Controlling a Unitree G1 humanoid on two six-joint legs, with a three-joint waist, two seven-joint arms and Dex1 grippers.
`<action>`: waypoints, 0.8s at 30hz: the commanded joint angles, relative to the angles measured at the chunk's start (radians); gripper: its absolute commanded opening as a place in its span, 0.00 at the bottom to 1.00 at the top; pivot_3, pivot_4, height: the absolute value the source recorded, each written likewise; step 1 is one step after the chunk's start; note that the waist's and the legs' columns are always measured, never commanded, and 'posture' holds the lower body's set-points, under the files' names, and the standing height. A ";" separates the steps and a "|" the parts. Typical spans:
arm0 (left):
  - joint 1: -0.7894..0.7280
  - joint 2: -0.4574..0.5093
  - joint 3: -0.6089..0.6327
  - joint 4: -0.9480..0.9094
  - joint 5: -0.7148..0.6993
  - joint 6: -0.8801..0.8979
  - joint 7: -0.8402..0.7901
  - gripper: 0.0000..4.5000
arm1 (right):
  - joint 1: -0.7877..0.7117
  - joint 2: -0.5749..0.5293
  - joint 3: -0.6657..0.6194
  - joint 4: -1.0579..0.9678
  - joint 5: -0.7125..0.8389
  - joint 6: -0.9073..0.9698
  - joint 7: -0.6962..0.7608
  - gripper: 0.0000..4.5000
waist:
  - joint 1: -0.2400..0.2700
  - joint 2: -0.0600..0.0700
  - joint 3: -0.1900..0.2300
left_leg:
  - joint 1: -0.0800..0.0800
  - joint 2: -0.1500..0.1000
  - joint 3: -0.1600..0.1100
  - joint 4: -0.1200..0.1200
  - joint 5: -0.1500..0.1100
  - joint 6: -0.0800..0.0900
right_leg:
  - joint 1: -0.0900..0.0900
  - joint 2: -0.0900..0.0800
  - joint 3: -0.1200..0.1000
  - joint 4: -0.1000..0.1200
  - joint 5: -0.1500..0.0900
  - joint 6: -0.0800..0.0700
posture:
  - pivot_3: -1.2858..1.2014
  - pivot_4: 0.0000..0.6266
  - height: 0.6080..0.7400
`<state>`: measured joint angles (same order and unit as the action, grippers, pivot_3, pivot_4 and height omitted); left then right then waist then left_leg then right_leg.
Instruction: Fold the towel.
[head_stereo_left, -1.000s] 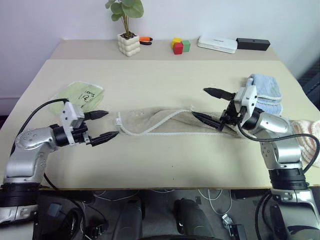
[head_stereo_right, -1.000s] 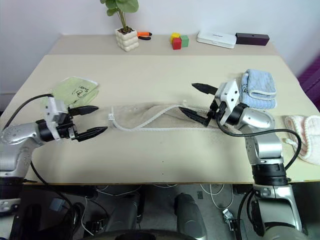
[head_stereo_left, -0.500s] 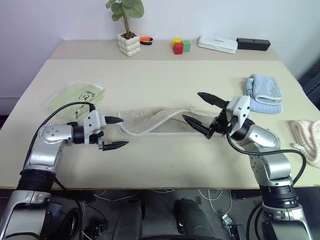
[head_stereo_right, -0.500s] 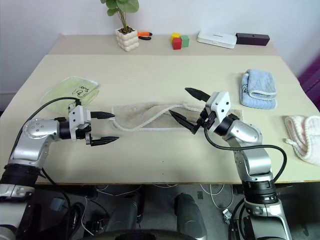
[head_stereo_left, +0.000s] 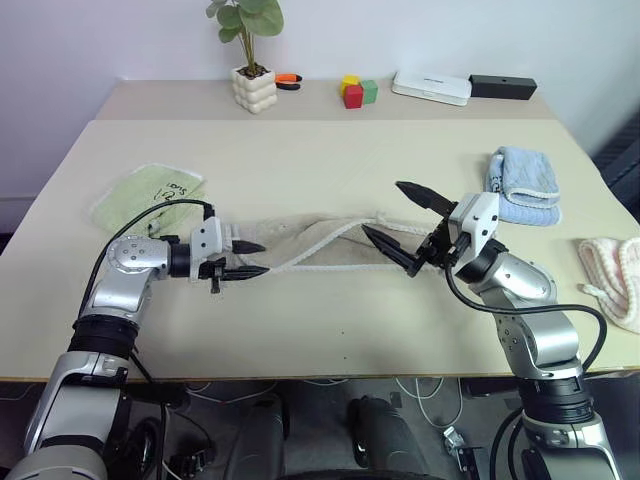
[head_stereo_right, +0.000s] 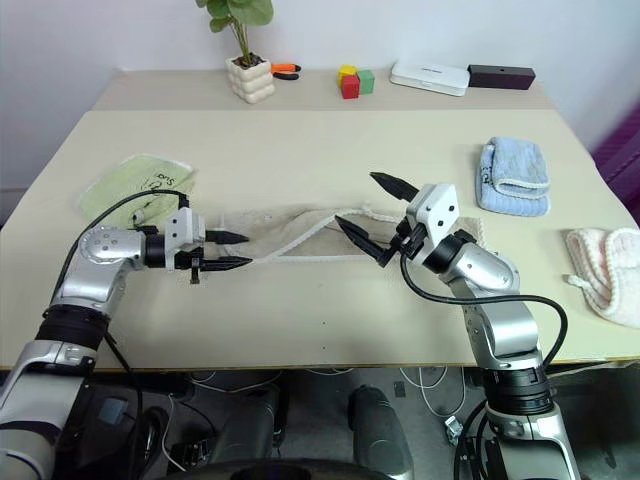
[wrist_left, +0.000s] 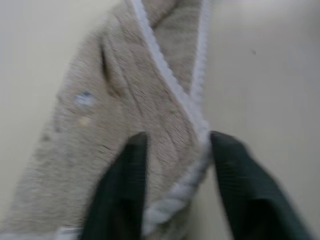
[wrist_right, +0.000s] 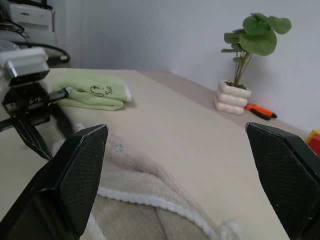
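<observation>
Black-fingered; closes the left tool around the left end of the towel, whitish corded hem between the still-parted jaws. Holds the right tool spread wide open, gripping nothing, well above the towel's right end. Keeps the towel, beige terry, stretched long and rumpled across the middle of the bench, between the two tools.

Further out on the bench: light green towel with black writing behind the left arm; folded light blue towel behind the right arm; pale pinkish cloth at the right edge.

Along the far side: white knobbly pot holding a round-leaved green plant; orange-handled item beside it; coloured blocks; flat white box; black box.
</observation>
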<state>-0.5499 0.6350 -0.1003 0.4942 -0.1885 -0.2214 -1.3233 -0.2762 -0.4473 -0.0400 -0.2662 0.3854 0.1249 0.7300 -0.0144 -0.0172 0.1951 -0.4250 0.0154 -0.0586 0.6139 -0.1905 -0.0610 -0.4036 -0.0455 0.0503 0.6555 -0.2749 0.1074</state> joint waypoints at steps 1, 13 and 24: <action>-0.022 -0.002 0.006 -0.006 -0.007 -0.032 -0.018 0.28 | -0.007 0.000 -0.006 -0.044 0.007 -0.007 -0.008 1.00 | 0.001 0.000 0.000 | 0.000 0.000 0.000 0.000 0.000 0.000 | 0.000 0.000 0.000 0.000 0.000 0.000 | 0.52 0.24 1.00; -0.036 0.027 0.004 0.035 0.008 -0.084 -0.081 0.28 | -0.023 0.017 0.013 -0.037 -0.011 -0.022 -0.020 1.00 | 0.000 0.000 0.000 | 0.000 0.000 0.000 0.000 0.000 0.000 | 0.000 0.000 0.000 0.000 0.000 0.000 | 0.52 0.24 1.00; -0.098 0.022 -0.027 0.195 0.124 -0.329 -0.008 0.28 | -0.062 0.071 0.058 0.006 -0.059 -0.073 -0.040 1.00 | 0.001 0.000 0.000 | 0.000 0.000 0.000 0.000 0.000 0.000 | 0.000 0.000 0.000 0.000 0.000 0.000 | 0.52 0.24 1.00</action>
<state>-0.6338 0.6565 -0.1284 0.6960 -0.0662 -0.5200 -1.3348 -0.3250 -0.3829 0.0249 -0.2467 0.3280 0.0790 0.6967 -0.0133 -0.0174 0.1950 -0.4252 0.0152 -0.0586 0.6142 -0.1905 -0.0609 -0.4035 -0.0456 0.0502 0.6557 -0.2748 0.1075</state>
